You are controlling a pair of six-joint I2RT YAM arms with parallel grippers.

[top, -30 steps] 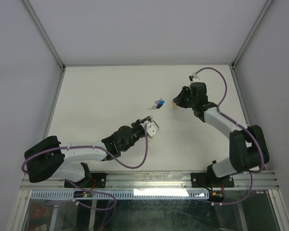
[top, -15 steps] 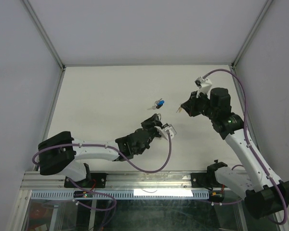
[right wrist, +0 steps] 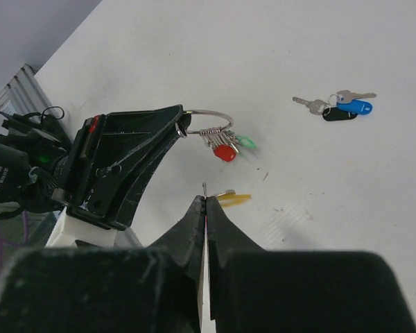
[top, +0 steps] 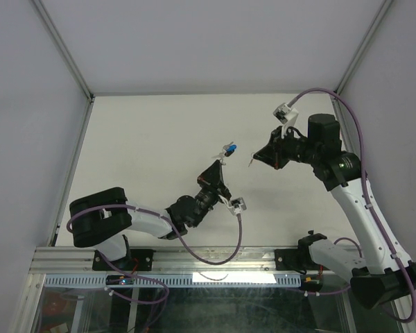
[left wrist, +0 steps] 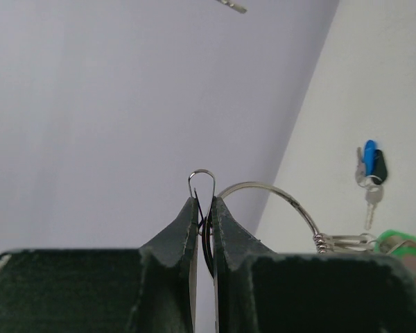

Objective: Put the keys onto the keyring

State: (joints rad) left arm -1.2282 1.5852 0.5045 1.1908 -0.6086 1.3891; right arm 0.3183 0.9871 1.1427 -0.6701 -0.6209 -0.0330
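My left gripper [top: 218, 168] is lifted above the table middle, shut on the thin silver keyring [left wrist: 277, 193]; its jaws [left wrist: 203, 201] pinch the wire. Green-headed [left wrist: 395, 242] and red-headed keys hang from the ring. In the right wrist view the keyring [right wrist: 206, 113] sticks out of the left gripper with the red head [right wrist: 224, 152] below it. My right gripper [top: 258, 157] hovers just right of it, jaws [right wrist: 205, 200] shut on the yellow key [right wrist: 233, 200]. The blue key [top: 231, 148] lies on the table with a dark-headed one and silver keys [right wrist: 341, 107].
The white table [top: 145, 139] is bounded by grey walls and a metal frame post [top: 62, 48] at the left and right. The left arm's cable [top: 237, 222] loops near the front edge.
Both arms rose off the table. My left gripper rose a little and turned with the keyring; my right gripper lifted the yellow key and turned toward the ring.
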